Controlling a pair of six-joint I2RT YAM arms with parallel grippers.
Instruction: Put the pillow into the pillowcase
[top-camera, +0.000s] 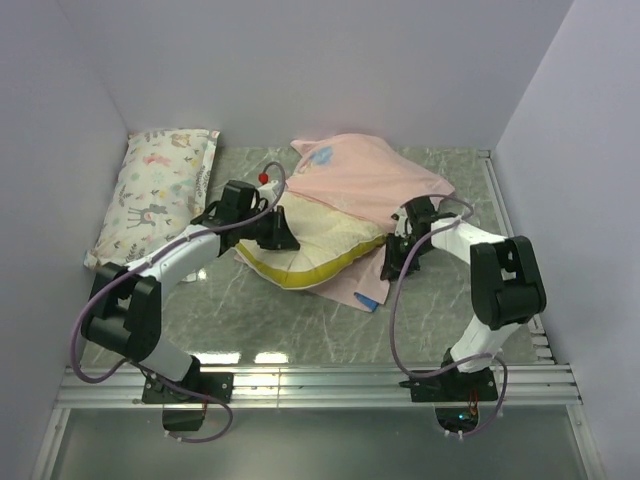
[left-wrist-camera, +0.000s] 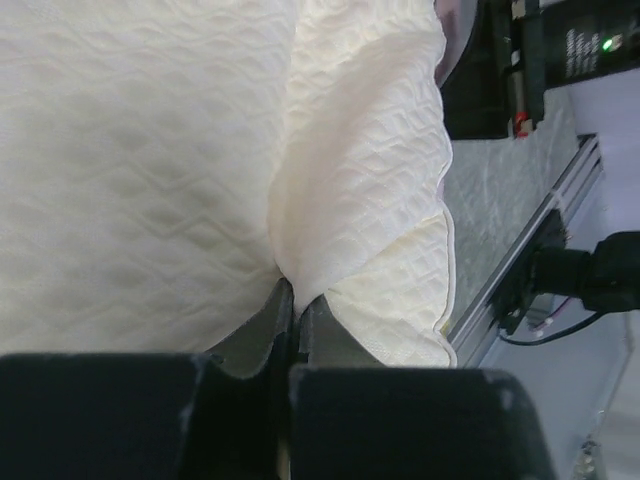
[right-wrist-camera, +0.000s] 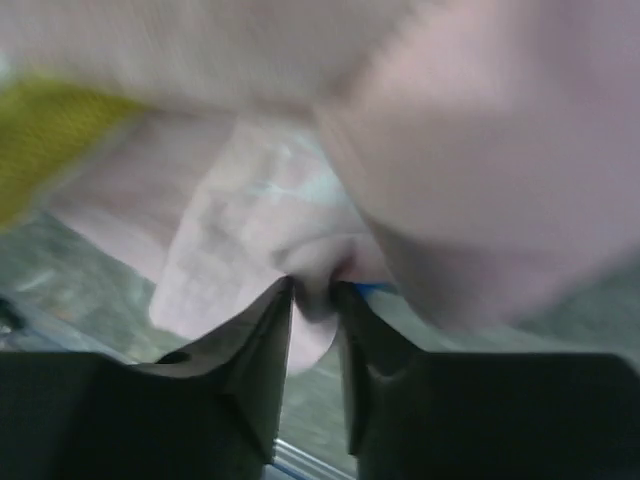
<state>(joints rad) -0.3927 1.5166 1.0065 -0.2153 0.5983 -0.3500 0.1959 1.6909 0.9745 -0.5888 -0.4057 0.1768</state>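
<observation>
The cream dimpled pillow (top-camera: 318, 238) with a yellow side band lies in the middle of the table, its far end under the pale pink pillowcase (top-camera: 365, 175). My left gripper (top-camera: 283, 232) is shut on a fold of the pillow's cover; in the left wrist view the pinched cream fabric (left-wrist-camera: 350, 170) rises from the closed jaws at the gripper (left-wrist-camera: 295, 300). My right gripper (top-camera: 392, 262) is shut on the pink pillowcase edge; in the right wrist view pink cloth (right-wrist-camera: 470, 150) sits between the jaws at the gripper (right-wrist-camera: 315, 300), with a thin blue edge (right-wrist-camera: 375, 288) showing.
A smaller white pillow with animal-and-flower print (top-camera: 155, 195) lies at the far left by the wall. White walls enclose the marble table (top-camera: 300, 320). A metal rail (top-camera: 320, 382) runs along the near edge by the arm bases.
</observation>
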